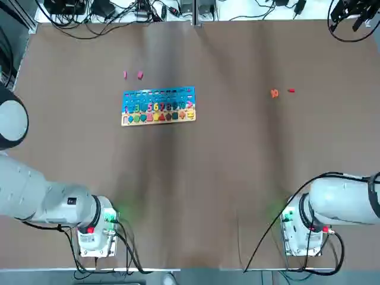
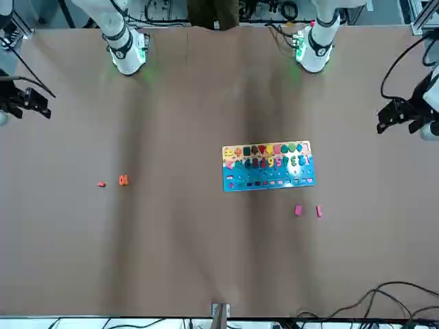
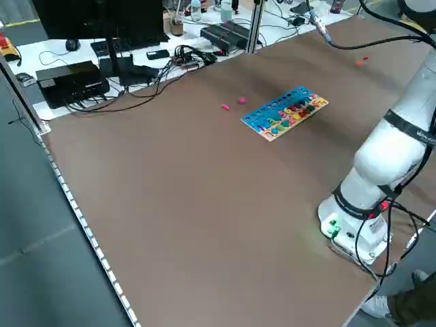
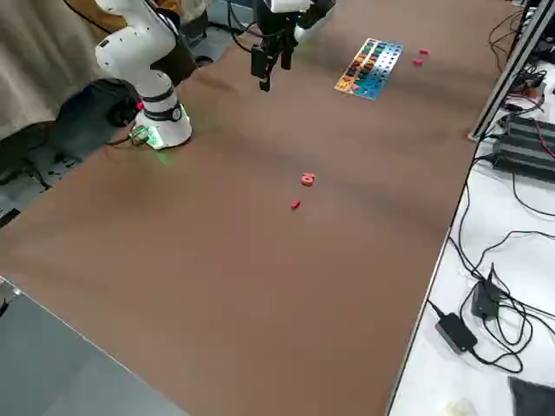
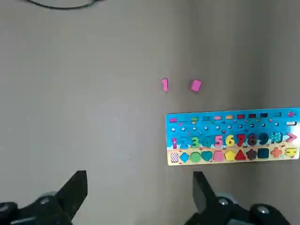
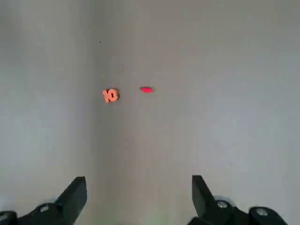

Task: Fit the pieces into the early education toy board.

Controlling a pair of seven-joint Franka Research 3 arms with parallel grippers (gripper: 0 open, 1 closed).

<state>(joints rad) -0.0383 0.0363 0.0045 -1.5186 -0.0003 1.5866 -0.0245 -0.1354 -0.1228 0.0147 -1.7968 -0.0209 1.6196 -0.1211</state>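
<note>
I count one early education toy board (image 1: 158, 107) on the table. Loose pieces come to four: two pink ones, a thin pink piece (image 1: 124, 74) and a squarer pink piece (image 1: 139, 75), plus one orange piece (image 1: 274, 93) shaped like a "10" and one small red piece (image 1: 291, 90). My two arms carry two grippers, the left gripper (image 5: 139, 190) and the right gripper (image 6: 139, 194), each with two fingers spread apart.

A flat rectangular puzzle board (image 1: 158, 106) with a blue top and tan lower edge lies on the brown table (image 1: 196, 190). Two small pink pieces (image 1: 132, 75) sit just beyond its far left corner. Well to the right lie an orange piece (image 1: 274, 93) and a red piece (image 1: 291, 91).
</note>
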